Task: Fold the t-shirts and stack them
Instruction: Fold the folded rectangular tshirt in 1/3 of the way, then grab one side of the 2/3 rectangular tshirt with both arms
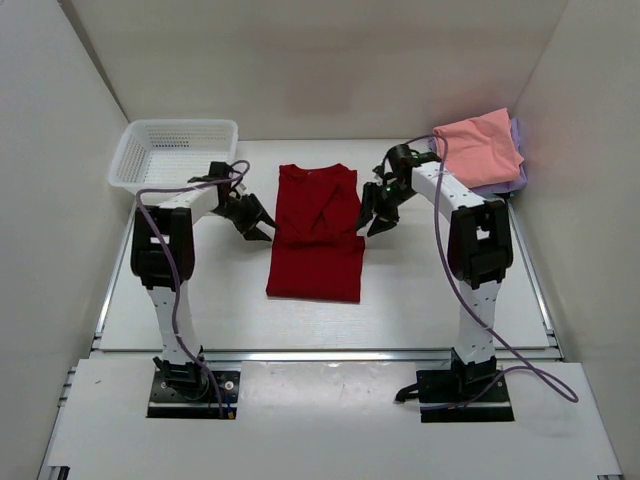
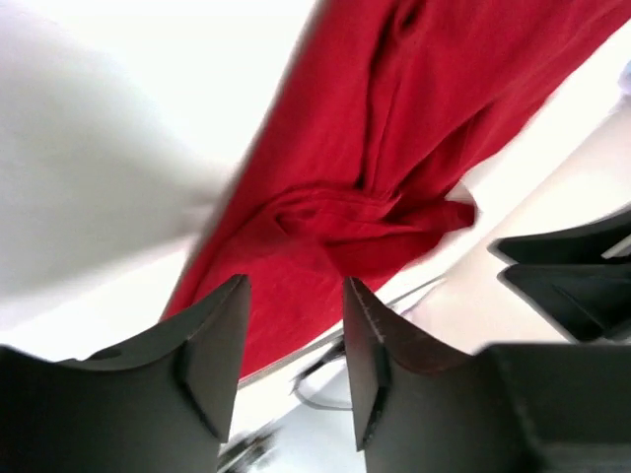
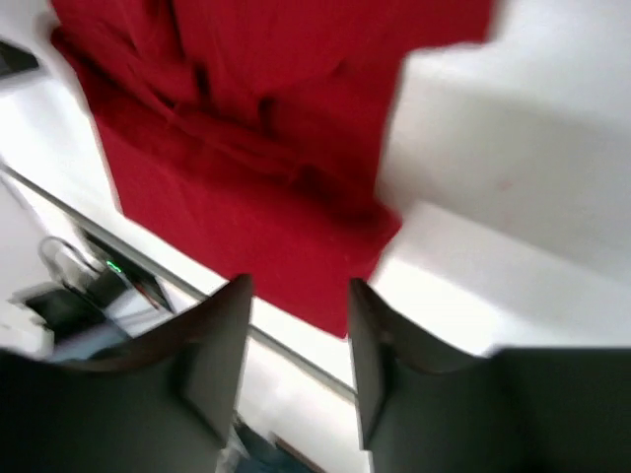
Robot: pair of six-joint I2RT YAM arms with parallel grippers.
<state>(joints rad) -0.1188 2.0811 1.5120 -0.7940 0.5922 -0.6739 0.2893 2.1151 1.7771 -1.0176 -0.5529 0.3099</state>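
Observation:
A dark red t-shirt (image 1: 318, 232) lies on the table's middle, its sleeves folded inward into a long strip; it also fills the left wrist view (image 2: 394, 148) and the right wrist view (image 3: 256, 128). My left gripper (image 1: 262, 229) hovers just left of the shirt's edge, open and empty (image 2: 296, 296). My right gripper (image 1: 372, 223) hovers just right of the shirt, open with nothing between its fingers (image 3: 299, 296). A folded salmon pink t-shirt (image 1: 478, 147) lies on a lavender one (image 1: 515, 178) at the back right.
A white mesh basket (image 1: 172, 152) stands at the back left corner. White walls close the table in on three sides. A metal rail (image 1: 320, 354) runs along the near edge, in front of the arm bases.

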